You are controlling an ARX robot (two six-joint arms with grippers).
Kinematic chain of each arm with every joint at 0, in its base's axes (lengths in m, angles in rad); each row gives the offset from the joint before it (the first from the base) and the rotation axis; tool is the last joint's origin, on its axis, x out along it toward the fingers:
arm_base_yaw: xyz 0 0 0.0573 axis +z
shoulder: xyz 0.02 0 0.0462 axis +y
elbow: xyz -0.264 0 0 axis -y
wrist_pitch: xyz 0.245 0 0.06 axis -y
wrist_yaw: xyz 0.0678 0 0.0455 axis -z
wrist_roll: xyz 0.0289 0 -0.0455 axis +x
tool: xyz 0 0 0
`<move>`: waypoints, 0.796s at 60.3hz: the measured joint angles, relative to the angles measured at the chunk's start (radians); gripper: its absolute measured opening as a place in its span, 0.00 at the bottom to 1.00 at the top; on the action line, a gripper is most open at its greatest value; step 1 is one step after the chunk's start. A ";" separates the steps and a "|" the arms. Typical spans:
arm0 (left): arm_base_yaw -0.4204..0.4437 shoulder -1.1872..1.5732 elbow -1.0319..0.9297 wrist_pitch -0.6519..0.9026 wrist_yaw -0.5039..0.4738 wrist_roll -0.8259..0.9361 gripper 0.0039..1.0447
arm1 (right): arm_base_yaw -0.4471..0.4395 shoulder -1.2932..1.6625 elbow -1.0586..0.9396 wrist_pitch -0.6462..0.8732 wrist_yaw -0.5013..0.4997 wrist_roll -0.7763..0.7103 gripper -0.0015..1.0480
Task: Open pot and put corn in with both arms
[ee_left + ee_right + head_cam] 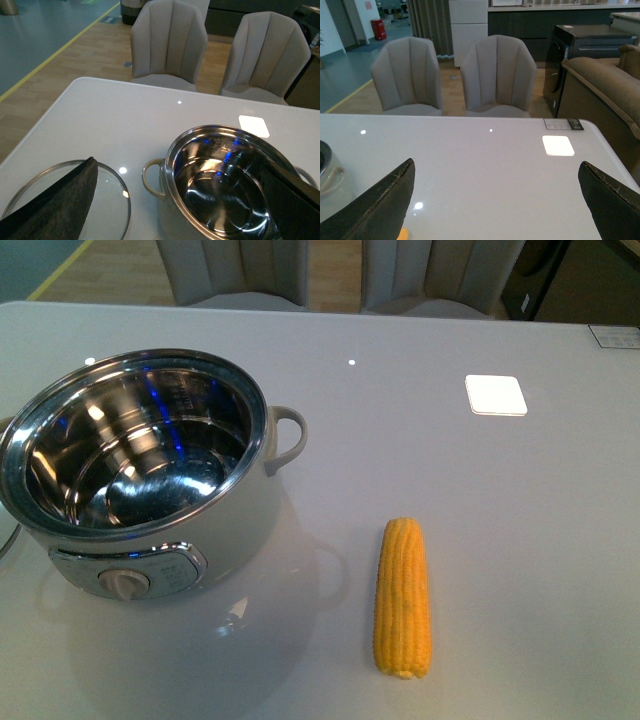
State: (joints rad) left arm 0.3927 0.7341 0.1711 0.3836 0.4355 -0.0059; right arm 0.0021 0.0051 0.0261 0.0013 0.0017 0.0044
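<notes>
Left gripper stands wide, its two dark fingers far apart with nothing held; seen from its wrist, it hangs above the near left part of the surface. Right gripper is likewise spread wide and empty, over the right half of the surface. Neither arm shows in the front view.

One white, glossy surface carries everything. Two pale grey chairs stand beyond its far edge.

One pot sits at the near left, uncovered, its steel bowl empty and catching blue reflections. Two loop handles show in the left wrist view, and one dial sits on the front panel. Markings inside the bowl are too blurred to read.

One glass lid with a metal rim lies flat on the surface just left of the pot, partly hidden by a finger.

One corn lies on the surface right of the pot, apart from it, its length running near to far.

One bright white square shows far right on the surface. One small label lies at the far right corner; its print is too small to read.
</notes>
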 joint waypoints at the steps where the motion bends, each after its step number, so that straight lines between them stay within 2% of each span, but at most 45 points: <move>1: -0.002 -0.007 -0.002 -0.007 -0.003 0.000 0.94 | 0.000 0.000 0.000 0.000 0.000 0.000 0.92; 19: -0.021 -0.192 -0.050 -0.203 -0.027 -0.003 0.94 | 0.000 0.000 0.000 0.000 0.000 0.000 0.92; 40: -0.023 -0.205 -0.054 -0.207 -0.029 -0.002 0.94 | 0.000 0.000 0.000 0.000 0.000 0.000 0.91; 43: -0.034 -0.198 -0.082 -0.124 -0.064 -0.001 0.89 | 0.000 0.000 0.000 0.000 0.000 0.000 0.91; 45: -0.053 -0.200 -0.127 -0.006 -0.108 -0.001 0.82 | 0.000 0.000 0.000 0.000 0.000 0.000 0.91; 48: -0.079 -0.219 -0.159 0.073 -0.133 0.000 0.74 | 0.000 0.000 0.000 0.000 0.000 0.000 0.92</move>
State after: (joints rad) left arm 0.3138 0.5148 0.0120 0.4564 0.3023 -0.0063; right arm 0.0021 0.0048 0.0261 0.0013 0.0017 0.0048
